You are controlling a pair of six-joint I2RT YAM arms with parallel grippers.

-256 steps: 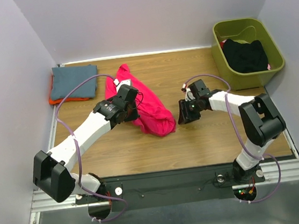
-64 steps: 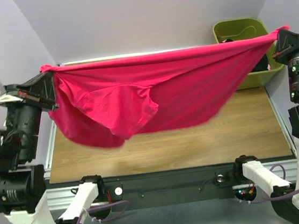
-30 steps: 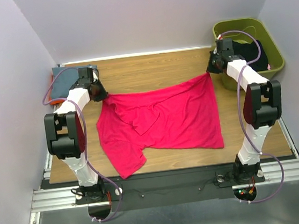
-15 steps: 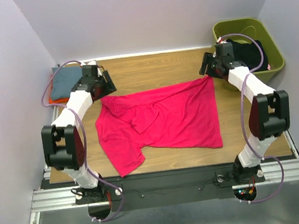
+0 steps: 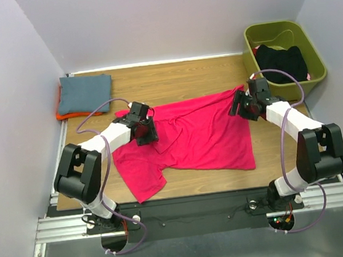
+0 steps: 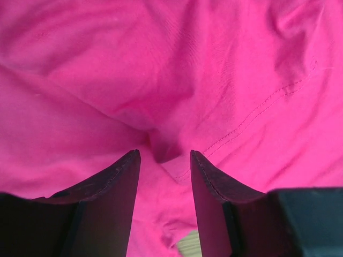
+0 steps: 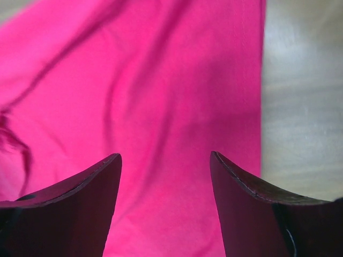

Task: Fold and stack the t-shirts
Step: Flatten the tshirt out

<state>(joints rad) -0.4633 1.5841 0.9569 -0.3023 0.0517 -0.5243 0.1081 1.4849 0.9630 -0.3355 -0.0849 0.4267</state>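
The magenta-pink t-shirt (image 5: pixel 200 137) lies spread and wrinkled across the middle of the table, one sleeve hanging toward the near edge. My left gripper (image 5: pixel 144 130) hovers low over its upper left part. In the left wrist view the left gripper (image 6: pixel 163 159) has its jaws apart with a raised fold of the pink cloth (image 6: pixel 161 64) between the tips. My right gripper (image 5: pixel 243 104) sits over the shirt's far right corner. In the right wrist view the right gripper (image 7: pixel 165 158) is wide open above flat pink cloth (image 7: pixel 161 80). A folded blue-grey shirt (image 5: pixel 83 93) rests on an orange one (image 5: pixel 65 116) at the far left.
An olive-green bin (image 5: pixel 281 31) at the far right corner holds a black garment (image 5: pixel 281 61). Bare wooden table (image 5: pixel 178 78) shows behind the pink shirt and to its right (image 7: pixel 300 107). Walls close in the sides and back.
Both grippers have let go of the pink shirt's far corners, opened and moved inward and nearer over the cloth. The shirt is now spread on the table.
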